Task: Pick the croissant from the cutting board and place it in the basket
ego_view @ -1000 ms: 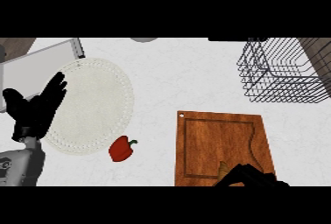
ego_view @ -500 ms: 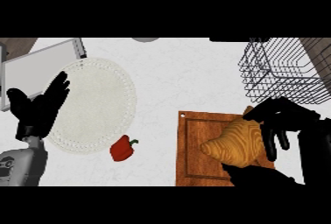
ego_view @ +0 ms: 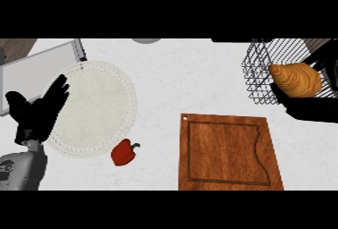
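- White speckled surface [ego_view: 191, 76] fills the head view, carrying all that follows; only the present state is described.
- Croissant [ego_view: 297, 79] sits over the wire basket [ego_view: 260, 71] at the far right, held up by the right robot hand [ego_view: 310, 105], whose dark shape shows directly below and behind it; the fingers seem wrapped about the pastry's lower end, though much of that hand is cut by the view's edge.
- Its long axis runs slantwise, from a pointed tip toward the basket's inner side to a broad end lying against the right robot hand; whether it already touches the wire floor cannot be told.
- Judged from this, the carry is nearly done; the coming move turns on lowering and releasing straight down, since the croissant lies just ahead of the holding robot hand and inside the basket's outline.
- Cutting board [ego_view: 228, 154] lies bare, near and to the inner side of the right robot hand, below the basket in the view.
- Red bell pepper [ego_view: 124, 152] rests further away, between the board and the left robot hand [ego_view: 40, 109]; it touches neither.
- Left robot hand rests with fingers straight at the view's left, overlapping the rim of the round white plate [ego_view: 99, 112]; it is far from the croissant, so the right one is plainly the nearer.
- Grey tray [ego_view: 40, 74] lies beyond the left robot hand, its corner tucked by the plate.
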### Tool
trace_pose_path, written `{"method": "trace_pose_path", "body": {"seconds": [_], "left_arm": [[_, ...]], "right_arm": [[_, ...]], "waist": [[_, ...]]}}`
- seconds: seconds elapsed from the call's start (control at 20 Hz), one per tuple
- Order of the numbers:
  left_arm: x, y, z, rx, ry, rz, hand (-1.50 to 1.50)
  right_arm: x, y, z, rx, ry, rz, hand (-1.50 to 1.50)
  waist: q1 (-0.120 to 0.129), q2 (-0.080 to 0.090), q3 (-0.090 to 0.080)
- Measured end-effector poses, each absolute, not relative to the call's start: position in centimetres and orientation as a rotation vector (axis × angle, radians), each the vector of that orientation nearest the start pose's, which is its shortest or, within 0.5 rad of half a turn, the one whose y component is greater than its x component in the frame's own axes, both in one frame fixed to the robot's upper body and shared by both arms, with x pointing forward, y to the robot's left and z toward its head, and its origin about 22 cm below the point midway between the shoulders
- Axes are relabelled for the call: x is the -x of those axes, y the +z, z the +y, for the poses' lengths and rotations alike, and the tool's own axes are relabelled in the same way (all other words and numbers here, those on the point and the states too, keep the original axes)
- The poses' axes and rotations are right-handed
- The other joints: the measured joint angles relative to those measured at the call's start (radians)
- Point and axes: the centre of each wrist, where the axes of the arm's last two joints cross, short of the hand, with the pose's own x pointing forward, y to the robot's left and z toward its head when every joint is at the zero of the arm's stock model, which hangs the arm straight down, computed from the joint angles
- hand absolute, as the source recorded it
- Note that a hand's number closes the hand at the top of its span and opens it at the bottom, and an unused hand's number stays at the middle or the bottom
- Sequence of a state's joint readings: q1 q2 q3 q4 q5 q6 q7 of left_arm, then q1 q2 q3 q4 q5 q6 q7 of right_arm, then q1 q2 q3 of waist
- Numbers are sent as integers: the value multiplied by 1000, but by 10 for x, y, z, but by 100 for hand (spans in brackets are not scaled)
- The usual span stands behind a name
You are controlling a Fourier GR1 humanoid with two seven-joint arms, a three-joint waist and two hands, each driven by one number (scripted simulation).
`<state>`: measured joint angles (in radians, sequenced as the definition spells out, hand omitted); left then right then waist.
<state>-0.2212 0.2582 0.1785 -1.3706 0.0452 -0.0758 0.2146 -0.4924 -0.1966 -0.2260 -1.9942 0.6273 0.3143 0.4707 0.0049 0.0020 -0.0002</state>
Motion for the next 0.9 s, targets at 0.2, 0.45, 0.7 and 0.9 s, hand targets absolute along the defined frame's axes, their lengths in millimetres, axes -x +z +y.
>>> {"method": "trace_pose_path", "body": {"seconds": [0.2, 0.45, 0.7, 0.9], "left_arm": [[-288, 37, 314, -188, -81, -1386, 0], [-291, 39, 317, -193, -76, -1381, 0], [-298, 37, 316, -185, -76, -1386, 0], [-298, 43, 312, -184, -76, -1388, 0]], "right_arm": [[-294, 217, -281, 871, 485, -1750, 150], [-322, 195, -303, 843, 458, -1754, 150], [-339, 167, -323, 870, 398, -1742, -150], [-357, 151, -335, 898, 287, -1687, -150]], "waist": [[2, 0, 0], [1, 0, 0], [2, 1, 1], [6, 1, 1]]}}
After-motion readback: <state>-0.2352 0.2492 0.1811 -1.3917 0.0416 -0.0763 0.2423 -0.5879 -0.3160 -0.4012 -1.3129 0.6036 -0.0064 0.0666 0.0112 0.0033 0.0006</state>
